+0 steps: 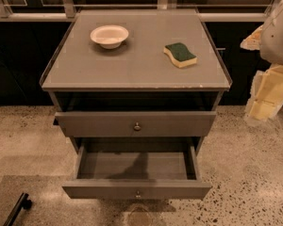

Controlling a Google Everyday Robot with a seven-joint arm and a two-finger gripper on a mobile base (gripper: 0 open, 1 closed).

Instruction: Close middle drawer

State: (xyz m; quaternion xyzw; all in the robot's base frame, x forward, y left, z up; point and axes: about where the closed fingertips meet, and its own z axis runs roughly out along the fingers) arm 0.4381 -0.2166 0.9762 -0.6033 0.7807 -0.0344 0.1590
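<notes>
Gripper [266, 95] at right edge, state unclear, middle drawer [137, 190] pulled out, bowl [109, 36], sponge [179, 54] on cabinet [137, 67]

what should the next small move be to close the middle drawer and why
Probably swing the hand left and down to just in front of the middle drawer. That drawer is pulled far out, while the hand hangs at the right edge of the view, beside the cabinet and apart from the drawer, so pushing isn't possible yet.
</notes>
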